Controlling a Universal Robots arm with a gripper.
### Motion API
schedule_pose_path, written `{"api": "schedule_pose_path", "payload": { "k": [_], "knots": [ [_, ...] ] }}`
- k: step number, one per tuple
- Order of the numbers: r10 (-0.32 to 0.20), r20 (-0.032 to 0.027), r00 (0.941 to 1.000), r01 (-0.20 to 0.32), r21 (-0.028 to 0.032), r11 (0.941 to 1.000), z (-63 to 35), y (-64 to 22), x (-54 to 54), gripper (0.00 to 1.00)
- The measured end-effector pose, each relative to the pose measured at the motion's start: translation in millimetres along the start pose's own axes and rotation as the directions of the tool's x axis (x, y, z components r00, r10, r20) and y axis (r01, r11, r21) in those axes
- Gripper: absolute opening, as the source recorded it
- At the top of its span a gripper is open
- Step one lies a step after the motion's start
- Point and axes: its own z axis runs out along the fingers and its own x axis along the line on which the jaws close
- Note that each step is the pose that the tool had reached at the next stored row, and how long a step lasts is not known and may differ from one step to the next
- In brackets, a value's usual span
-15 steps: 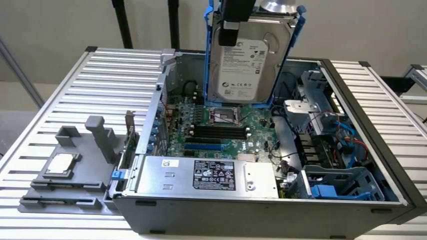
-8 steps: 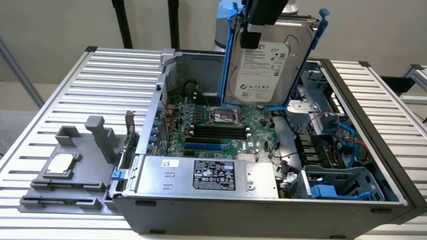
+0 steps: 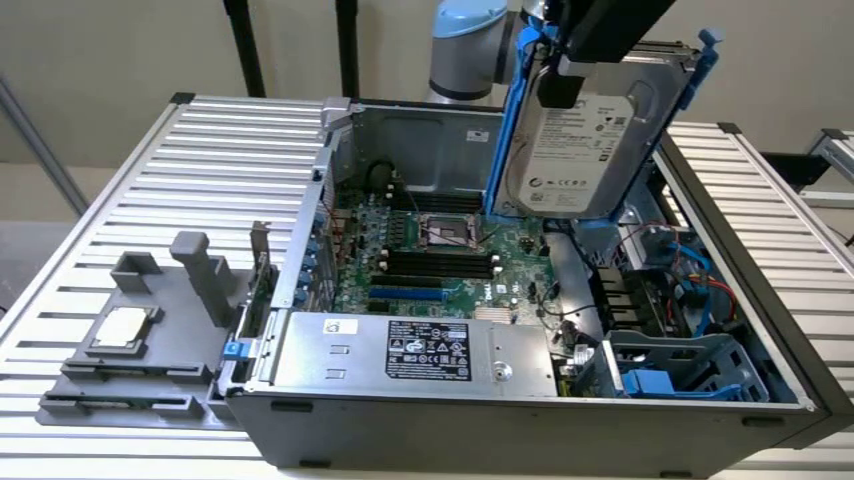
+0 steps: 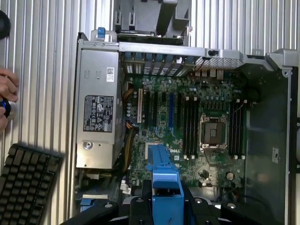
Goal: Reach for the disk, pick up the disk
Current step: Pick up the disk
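Exterior view, from its left to its right: one grey tray (image 3: 140, 345) sits on the slatted metal table (image 3: 80, 260), carrying one small square silver chip (image 3: 123, 326) and two upright grey posts (image 3: 207, 270). Beside it stands one open computer case (image 3: 534, 420) with one green circuit board (image 3: 441, 255) inside, one large silver box (image 3: 414, 350) with a black label at the front, and one blue plastic cage (image 3: 681, 372) at the case's near corner on the exterior view's right. Above the case hangs one disk (image 3: 587, 140), tilted nearly upright, its white label facing the camera and its blue frame along both edges, clear of everything below. One claw (image 3: 567, 75) is clamped on the disk's top edge, with the arm's pale blue joint (image 3: 470, 35) behind it. Wrist view: one hand (image 4: 7, 101) rests at the edge above one black keyboard (image 4: 26, 183), and the blue frame (image 4: 165, 185) shows between the black fingers (image 4: 140, 206), over the circuit board.
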Motion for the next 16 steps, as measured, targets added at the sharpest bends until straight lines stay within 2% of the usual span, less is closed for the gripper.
{"api": "schedule_pose_path", "payload": {
  "k": [6,16],
  "knots": [
    [0.000,0.0001,1.0000,0.000,-0.0001,1.0000,-0.8,-25.1,11.6,0.33],
    [0.000,0.0001,1.0000,0.000,-0.0039,1.0000,-3.4,-53.7,40.5,0.33]
  ]
}}
